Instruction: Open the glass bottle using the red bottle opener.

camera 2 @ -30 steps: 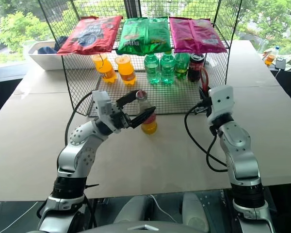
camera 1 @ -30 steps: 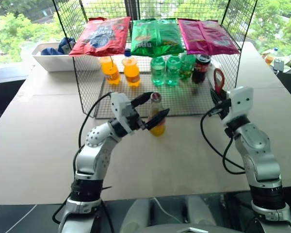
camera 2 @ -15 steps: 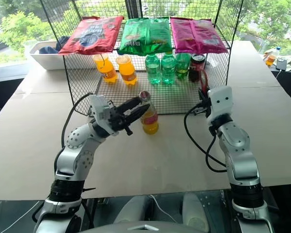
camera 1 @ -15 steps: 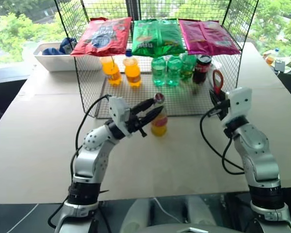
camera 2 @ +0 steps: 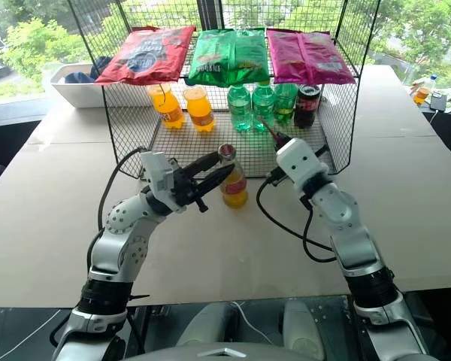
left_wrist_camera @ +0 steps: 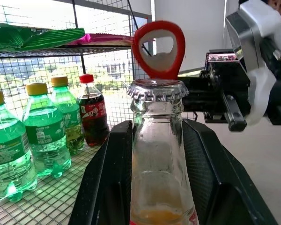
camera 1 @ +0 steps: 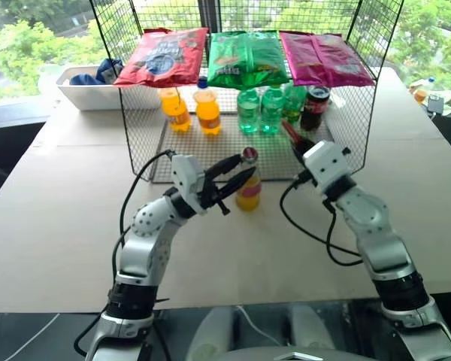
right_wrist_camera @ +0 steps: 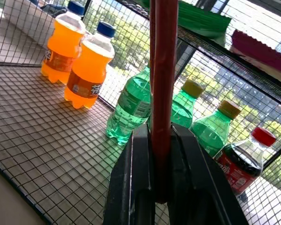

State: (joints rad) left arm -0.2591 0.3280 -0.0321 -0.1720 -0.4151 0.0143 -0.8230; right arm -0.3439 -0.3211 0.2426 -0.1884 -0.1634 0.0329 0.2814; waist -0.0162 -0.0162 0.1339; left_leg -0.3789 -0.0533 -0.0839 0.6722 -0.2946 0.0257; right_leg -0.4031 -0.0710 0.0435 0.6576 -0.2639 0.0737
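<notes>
The glass bottle (camera 1: 248,184) stands upright on the table just in front of the wire rack, with yellow liquid, a red label band and a crown cap (left_wrist_camera: 158,89). My left gripper (camera 1: 237,168) is shut on its neck, one black finger (left_wrist_camera: 107,178) on each side. My right gripper (camera 1: 295,141) is shut on the red bottle opener (right_wrist_camera: 163,70), held edge-on between its fingers (right_wrist_camera: 136,178). The opener's oval loop (left_wrist_camera: 158,47) hangs just behind and above the cap, a short way to the bottle's right.
The wire rack (camera 1: 173,150) holds two orange bottles (camera 1: 204,111), green bottles (camera 1: 259,109) and a dark cola bottle (camera 1: 312,105). Three snack bags (camera 1: 248,56) lie on its top. A white bin (camera 1: 83,86) sits at the back left of the table.
My left gripper closed from wide open onto the bottle's neck. My right arm swung left with the opener, bringing it close to the bottle's cap.
</notes>
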